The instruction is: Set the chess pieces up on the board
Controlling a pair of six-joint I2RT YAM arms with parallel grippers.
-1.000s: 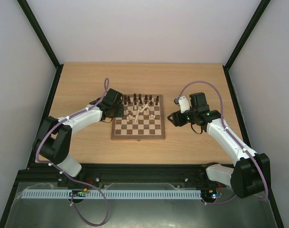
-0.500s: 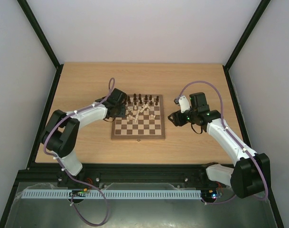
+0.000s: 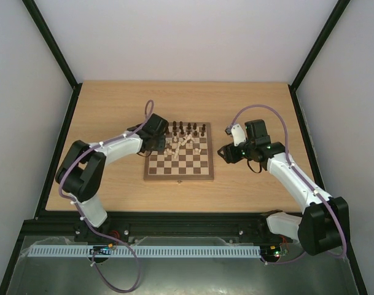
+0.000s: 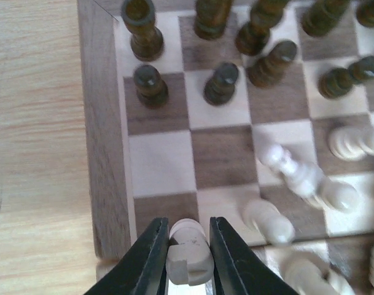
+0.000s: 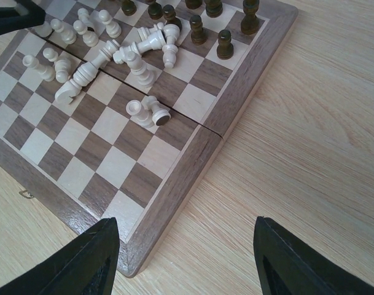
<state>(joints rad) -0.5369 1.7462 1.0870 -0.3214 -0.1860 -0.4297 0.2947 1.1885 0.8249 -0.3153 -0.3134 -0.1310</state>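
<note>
The board [image 3: 179, 174] lies mid-table. Dark chess pieces [image 3: 183, 128] stand in its far rows, and cream pieces [image 3: 177, 142] lie in a toppled heap just in front of them. My left gripper [image 3: 164, 142] is at the board's left edge. In the left wrist view its fingers [image 4: 151, 258] press both sides of a cream rook-like piece [image 4: 188, 252] over the squares beside the brown border [image 4: 104, 153]. Dark pawns [image 4: 151, 85] stand ahead of it. My right gripper [image 5: 187, 258] hangs wide open over the bare table just right of the board, holding nothing.
Fallen cream pieces [image 5: 140, 64] crowd the board's middle, and two lie apart [image 5: 148, 112] closer to the right gripper. Bare light wood tabletop [image 3: 113, 110] surrounds the board. Black frame rails [image 3: 69, 132] run along the table's sides.
My left gripper has slid right onto the board's left edge and closed its fingers onto the cream piece. The right arm has not moved.
</note>
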